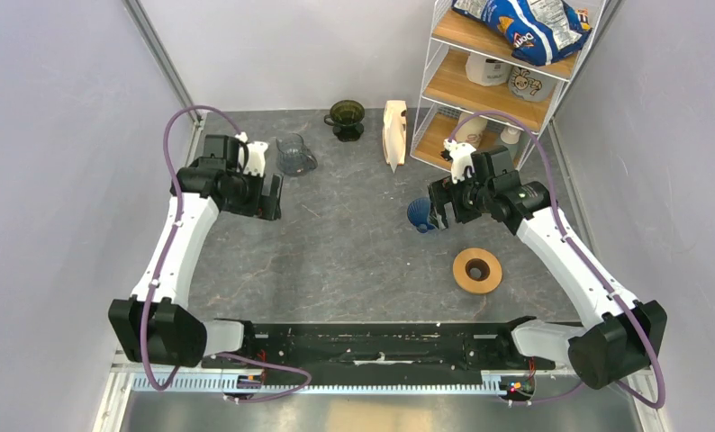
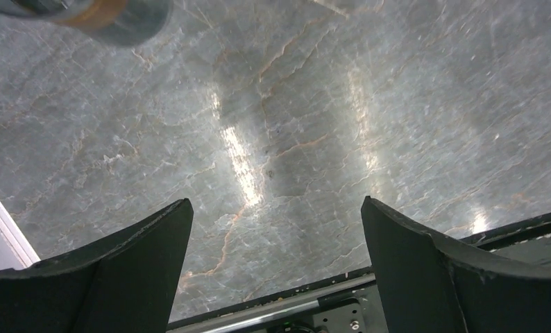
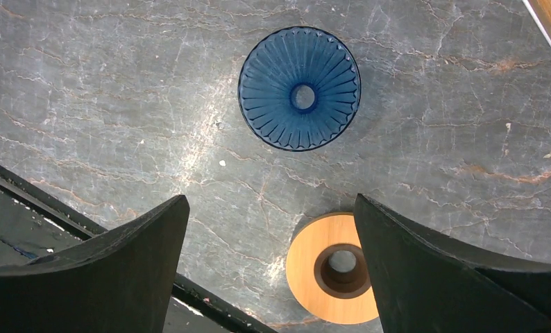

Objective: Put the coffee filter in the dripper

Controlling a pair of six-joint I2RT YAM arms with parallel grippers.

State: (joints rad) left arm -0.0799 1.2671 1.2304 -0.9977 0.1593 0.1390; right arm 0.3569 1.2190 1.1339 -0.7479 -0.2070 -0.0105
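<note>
Black fingers [image 3: 120, 277] frame the bottom of each wrist view. The left hand [image 2: 274, 202] and the right hand [image 3: 270, 198] both stand spread wide and hold nothing. Below the right hand, toward the right edge of the surface [image 1: 354, 261], sit the blue ribbed cone [image 3: 300, 88] and a wooden ring [image 3: 335, 267]. The left hand hangs near the left edge, with the glass carafe [image 1: 294, 155] just beyond it.

At the far edge, about midway along, the dripper [image 1: 346, 115] stands upright with its mouth up. I cannot pick out a loose coffee filter. The only paper in view is the cream stack of filters [image 1: 394, 133], standing on edge just right of the dripper and beside the shelf rack [image 1: 489, 81] in the far right corner.

A single sheet will likely be very light, limp and easy to crease, and neighbouring sheets may cling and come away with it. The safest hold is probably a shallow pinch on the outermost sheet's free edge, near a corner and away from the bulk of the stack. The dripper looks light enough to slide or tip if pushed, so the paper should be lowered in rather than pressed.
</note>
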